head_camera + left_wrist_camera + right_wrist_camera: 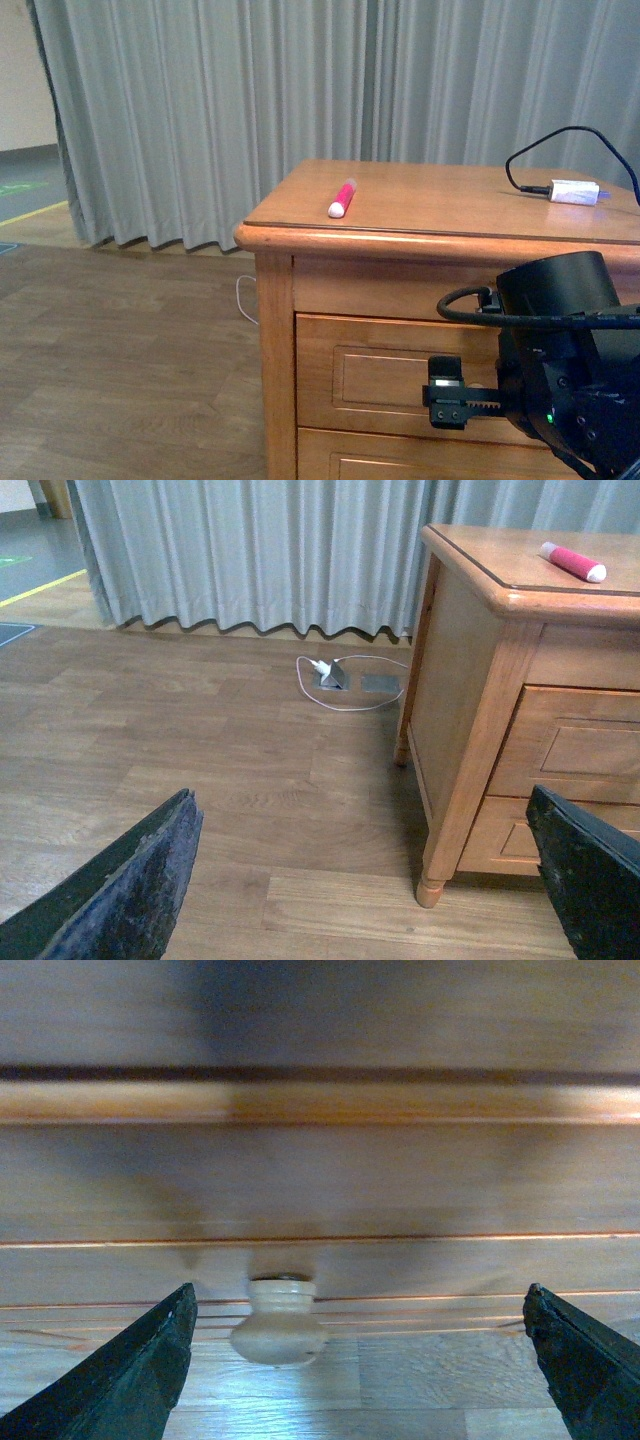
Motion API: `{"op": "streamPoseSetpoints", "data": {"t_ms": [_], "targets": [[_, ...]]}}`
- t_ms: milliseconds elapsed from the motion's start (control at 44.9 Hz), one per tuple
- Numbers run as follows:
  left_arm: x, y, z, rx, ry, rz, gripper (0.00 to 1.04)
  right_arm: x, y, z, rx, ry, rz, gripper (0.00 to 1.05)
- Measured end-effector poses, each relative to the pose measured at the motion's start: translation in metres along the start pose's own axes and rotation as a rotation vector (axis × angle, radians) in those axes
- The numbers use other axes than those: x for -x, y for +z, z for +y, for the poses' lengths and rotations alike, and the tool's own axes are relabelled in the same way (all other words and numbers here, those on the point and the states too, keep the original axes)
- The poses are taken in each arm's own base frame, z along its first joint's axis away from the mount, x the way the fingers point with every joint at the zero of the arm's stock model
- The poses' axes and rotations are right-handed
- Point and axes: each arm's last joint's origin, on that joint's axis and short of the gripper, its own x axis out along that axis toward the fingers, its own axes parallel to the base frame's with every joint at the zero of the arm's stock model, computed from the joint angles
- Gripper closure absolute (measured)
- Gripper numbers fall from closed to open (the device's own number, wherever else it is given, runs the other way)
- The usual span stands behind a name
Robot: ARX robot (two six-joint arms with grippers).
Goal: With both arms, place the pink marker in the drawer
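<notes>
The pink marker (342, 198) (573, 562) lies near the front left corner of the wooden cabinet's top (450, 200), white cap toward the edge. The top drawer (380, 375) (580, 745) is closed. My right gripper (447, 393) (360, 1370) is open right in front of the drawer's panel (400, 1180). The round knob (280, 1320) sits between its fingers (130, 1380), nearer one side and touching neither. My left gripper (365, 880) is open and empty over the floor, off the cabinet's left side, higher than the marker.
A white charger block (574, 191) with a black cable lies at the cabinet top's back right. Grey curtains (250, 100) hang behind. A floor socket with a white cable (335, 675) sits near the cabinet's side. The cabinet's front leg (432, 885) stands beyond my left fingers.
</notes>
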Motion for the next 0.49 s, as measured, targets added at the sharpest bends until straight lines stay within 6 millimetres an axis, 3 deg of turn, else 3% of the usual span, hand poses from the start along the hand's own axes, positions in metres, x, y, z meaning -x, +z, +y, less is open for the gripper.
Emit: {"op": "streamPoseSetpoints", "data": {"t_ms": [267,489], "targets": [[0.000,0.000,0.000,0.000,0.000,0.000,0.06,-0.007,-0.003,0.013,0.012,0.030,0.004,0.08],[0.000,0.000,0.000,0.000,0.000,0.000,0.06,-0.013,-0.007,0.012,0.005,0.018,-0.009,0.08]]}}
